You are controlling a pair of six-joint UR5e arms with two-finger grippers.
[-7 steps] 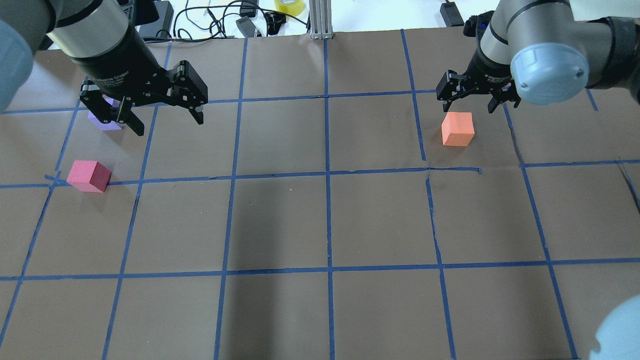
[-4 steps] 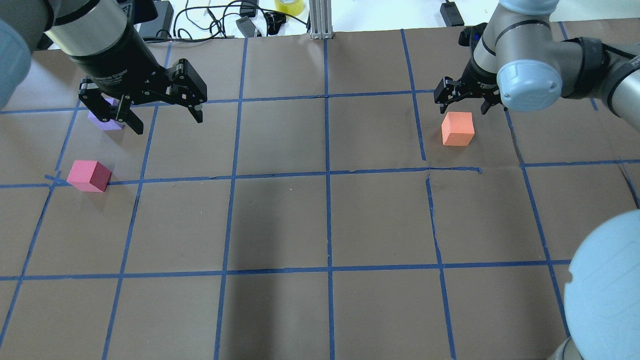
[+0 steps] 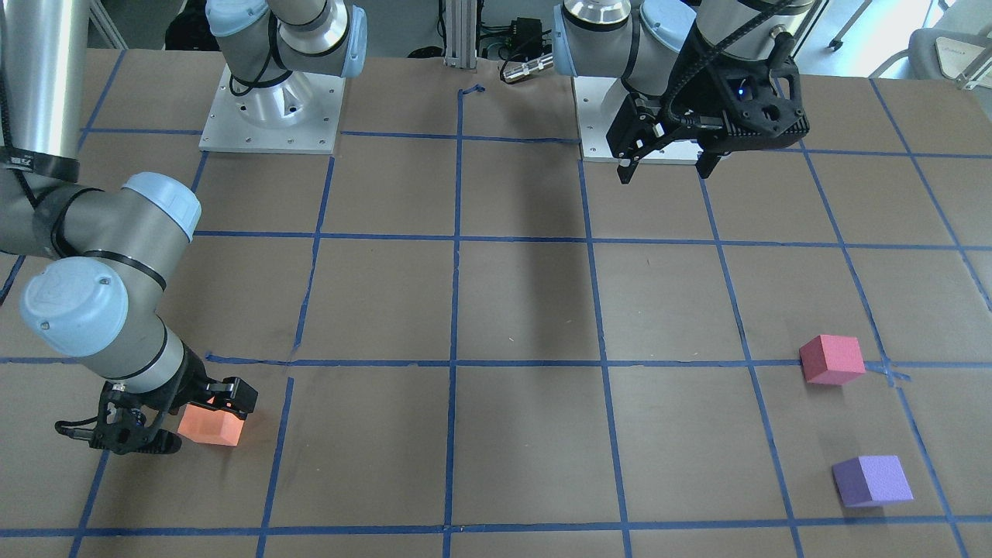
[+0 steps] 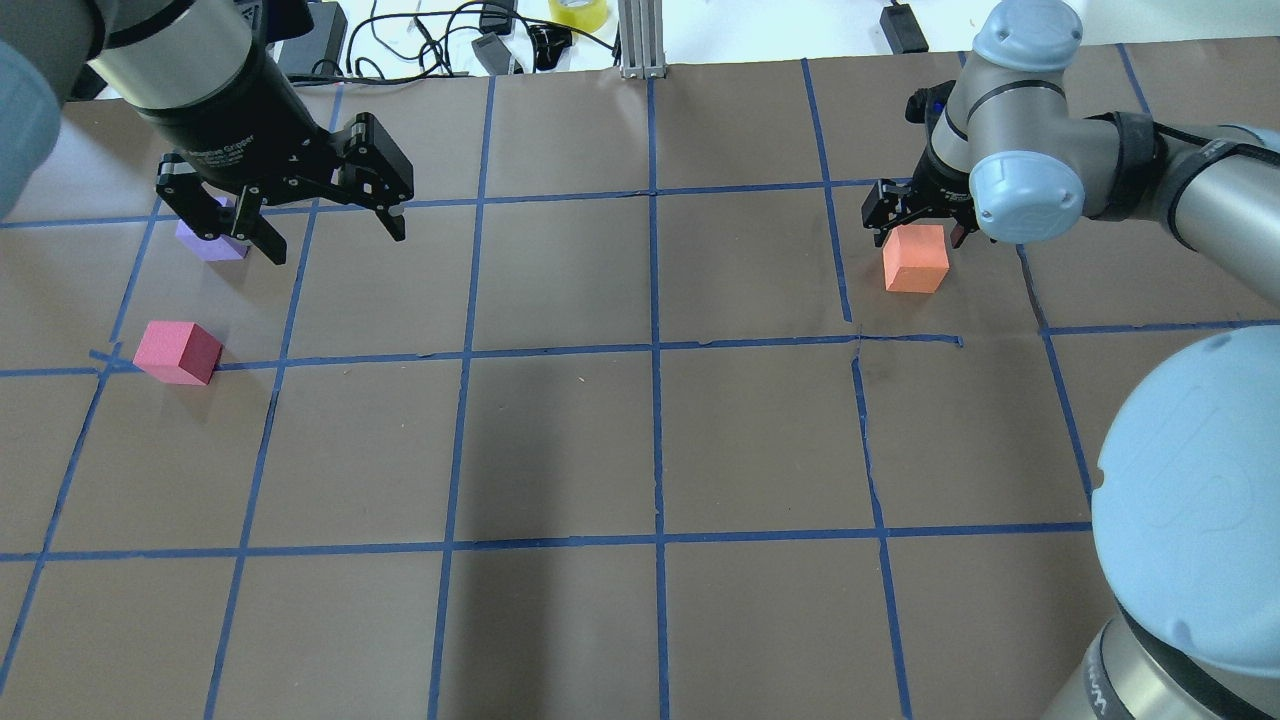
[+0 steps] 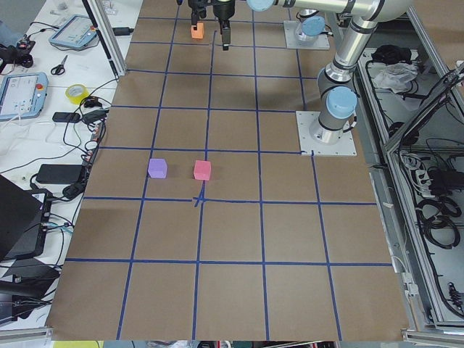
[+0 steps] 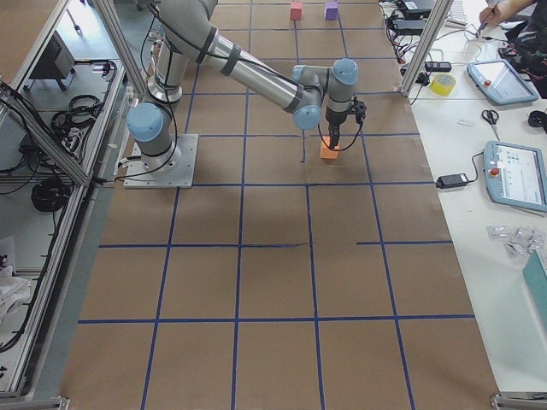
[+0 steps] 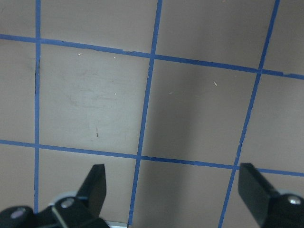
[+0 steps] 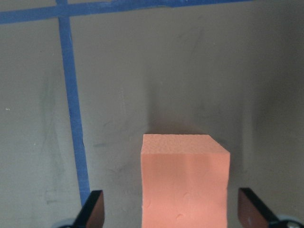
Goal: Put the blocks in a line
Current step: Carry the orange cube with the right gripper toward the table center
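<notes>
Small matte orange foam cube (image 4: 915, 258) is straddled by the right gripper (image 4: 918, 236), jaws apart, presumably for pickup; left gripper (image 4: 337, 240) is held spread and empty well apart from it, as are the pinkish-red foam cube (image 4: 178, 352) and the purple foam cube (image 4: 205, 243).

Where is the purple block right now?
In the overhead view the purple block sits far left, beyond the pinkish-red block, partly hidden behind the open left gripper.
</notes>
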